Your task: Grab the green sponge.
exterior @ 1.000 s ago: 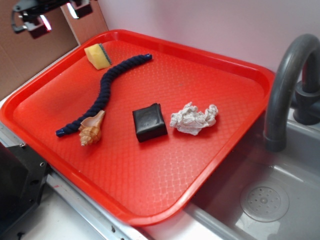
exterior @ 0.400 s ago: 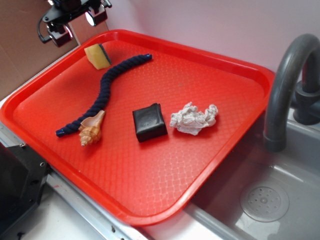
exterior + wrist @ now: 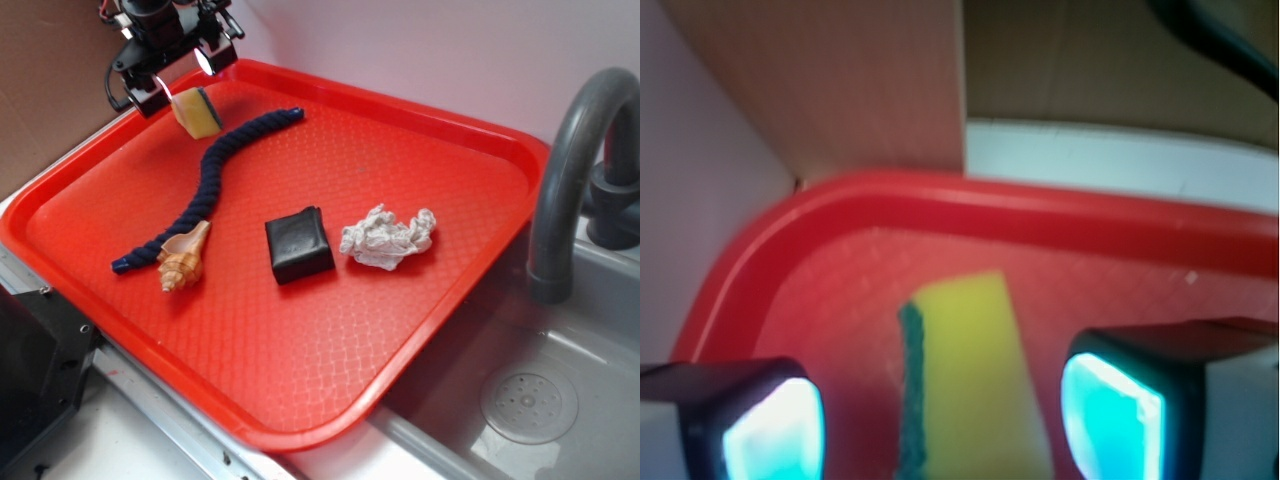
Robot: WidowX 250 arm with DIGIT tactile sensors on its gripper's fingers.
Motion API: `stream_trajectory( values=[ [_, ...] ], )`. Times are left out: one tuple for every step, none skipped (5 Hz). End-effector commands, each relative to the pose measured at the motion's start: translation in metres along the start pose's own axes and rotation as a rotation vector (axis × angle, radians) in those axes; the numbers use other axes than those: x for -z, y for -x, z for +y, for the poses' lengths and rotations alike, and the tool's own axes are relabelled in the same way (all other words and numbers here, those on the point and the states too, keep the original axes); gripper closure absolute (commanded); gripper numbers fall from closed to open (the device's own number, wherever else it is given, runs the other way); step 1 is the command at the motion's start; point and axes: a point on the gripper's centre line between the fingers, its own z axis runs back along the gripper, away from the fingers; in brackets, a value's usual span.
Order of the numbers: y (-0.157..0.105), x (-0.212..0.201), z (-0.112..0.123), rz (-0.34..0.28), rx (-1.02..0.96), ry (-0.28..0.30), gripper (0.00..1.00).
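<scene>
Green sponge, a small yellow foam block (image 3: 197,111) with a thin dark green scouring layer, lies in the far left corner of the red plastic tray (image 3: 440,260), near its rim. Above it hangs the black robot hand (image 3: 178,80), fingers apart; the wrist view shows the sponge (image 3: 965,380) between the two lit fingertips (image 3: 1110,410). Lowering straight down and closing across the foam's narrow width looks best, keeping clear of the rim. In front of the sponge or to its right lie a dark blue twisted rope (image 3: 215,180), a tan seashell (image 3: 184,257), a black square pad (image 3: 298,244) and a crumpled white tissue (image 3: 387,238).
</scene>
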Motion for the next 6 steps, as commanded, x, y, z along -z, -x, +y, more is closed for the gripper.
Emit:
stream_trajectory(
  values=[
    [0.016,0.0,0.019,0.022,0.026,-0.021,0.0],
    [0.018,0.003,0.024,-0.019,0.017,-0.067,0.0],
    [0.018,0.008,0.027,-0.032,0.006,-0.082,1.0],
    [0.017,0.005,0.026,-0.075,0.03,-0.096,1.0],
    [0.014,0.008,0.026,-0.072,0.039,-0.103,1.0],
    [0.012,-0.003,0.023,-0.031,0.11,-0.093,1.0]
  ],
)
